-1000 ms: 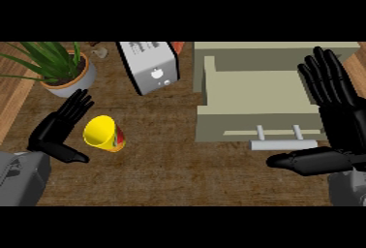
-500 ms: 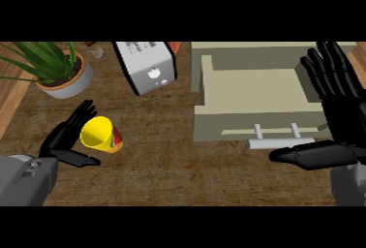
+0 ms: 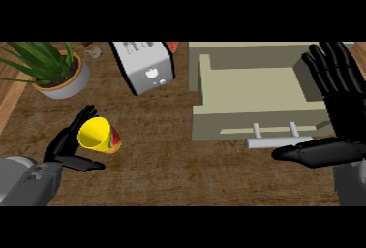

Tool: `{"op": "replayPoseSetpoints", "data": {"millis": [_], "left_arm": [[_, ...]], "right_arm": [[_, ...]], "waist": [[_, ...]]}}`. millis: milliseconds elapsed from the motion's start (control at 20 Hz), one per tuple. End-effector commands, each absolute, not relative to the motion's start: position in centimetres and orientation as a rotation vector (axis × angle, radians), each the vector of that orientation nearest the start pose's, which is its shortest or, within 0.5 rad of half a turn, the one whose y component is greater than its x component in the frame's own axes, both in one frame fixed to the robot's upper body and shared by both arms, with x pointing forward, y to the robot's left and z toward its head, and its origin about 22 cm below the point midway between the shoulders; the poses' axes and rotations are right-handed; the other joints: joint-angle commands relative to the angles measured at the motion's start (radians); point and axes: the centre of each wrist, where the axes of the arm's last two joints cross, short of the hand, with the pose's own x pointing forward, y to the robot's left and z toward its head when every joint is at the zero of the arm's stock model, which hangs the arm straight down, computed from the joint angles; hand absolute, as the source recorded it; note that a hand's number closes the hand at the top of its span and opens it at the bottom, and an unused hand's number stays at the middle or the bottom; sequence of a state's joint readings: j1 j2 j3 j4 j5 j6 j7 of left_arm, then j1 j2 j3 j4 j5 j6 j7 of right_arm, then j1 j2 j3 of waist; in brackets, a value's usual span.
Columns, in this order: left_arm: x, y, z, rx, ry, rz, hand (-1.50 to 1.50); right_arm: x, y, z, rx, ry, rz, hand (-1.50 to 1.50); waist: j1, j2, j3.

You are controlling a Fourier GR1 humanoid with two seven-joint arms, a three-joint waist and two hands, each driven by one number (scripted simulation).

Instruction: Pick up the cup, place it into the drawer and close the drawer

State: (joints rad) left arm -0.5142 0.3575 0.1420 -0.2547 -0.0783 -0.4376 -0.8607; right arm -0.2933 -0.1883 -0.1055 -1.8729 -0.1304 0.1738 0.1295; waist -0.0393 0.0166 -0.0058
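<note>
A yellow cup (image 3: 98,135) with a red patch stands upright on the brown counter at the lower left, its mouth up, near my left hand (image 3: 67,147). That hand is open beside the cup's left side, fingers straight along the rim and thumb stretched under it, not closed round it. The beige drawer (image 3: 253,92) stands pulled open at the upper right, its inside bare and its pale bar handle (image 3: 275,140) facing me. My right hand (image 3: 336,116) stays open at the right edge, fingers up beside the drawer and thumb pointing left near the handle.
A potted green plant (image 3: 50,72) stands at the upper left. A silver toaster (image 3: 146,65) sits at the top between the plant and the drawer. A wooden strip (image 3: 8,104) borders the counter's left side.
My left hand has slid lower and closer against the cup's left side, with the thumb now under it. The cup still stands upright. The right hand has barely shifted.
</note>
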Motion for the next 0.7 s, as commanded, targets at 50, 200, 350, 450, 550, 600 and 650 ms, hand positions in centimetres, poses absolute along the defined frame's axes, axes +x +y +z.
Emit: {"op": "replayPoseSetpoints", "data": {"millis": [50,200,350,450,550,600,650], "left_arm": [[29.0,36.1,-10.6,-0.310,-1.656,-0.210,-1.50],[29.2,34.9,-11.0,-0.324,-1.673,-0.191,-1.50],[29.0,34.7,-11.3,-0.331,-1.655,-0.227,-1.50],[31.3,34.1,-9.6,-0.345,-1.665,-0.235,-1.50],[29.8,33.4,-11.2,-0.361,-1.692,-0.215,-1.50],[30.2,33.2,-10.9,-0.384,-1.667,-0.216,-1.50],[29.4,33.2,-11.6,-0.386,-1.672,-0.220,-1.50]], "right_arm": [[26.6,-26.1,15.5,0.090,-2.028,0.288,-1.50],[28.0,-25.2,15.4,0.092,-2.003,0.265,-1.50],[27.0,-25.5,15.6,0.085,-2.006,0.289,-1.50],[27.3,-25.4,15.4,0.100,-2.015,0.282,-1.50],[27.4,-25.4,15.3,0.105,-2.010,0.302,-1.50],[27.8,-25.2,15.3,0.094,-2.021,0.282,-1.50],[28.0,-25.9,16.1,0.094,-2.009,0.299,-1.50]], "waist": [[-0.006,-0.001,0.000],[-0.003,0.004,-0.001],[-0.021,0.005,-0.002],[-0.016,0.005,-0.001],[-0.008,0.004,-0.001],[-0.013,0.009,-0.002],[-0.014,0.009,-0.002]]}}
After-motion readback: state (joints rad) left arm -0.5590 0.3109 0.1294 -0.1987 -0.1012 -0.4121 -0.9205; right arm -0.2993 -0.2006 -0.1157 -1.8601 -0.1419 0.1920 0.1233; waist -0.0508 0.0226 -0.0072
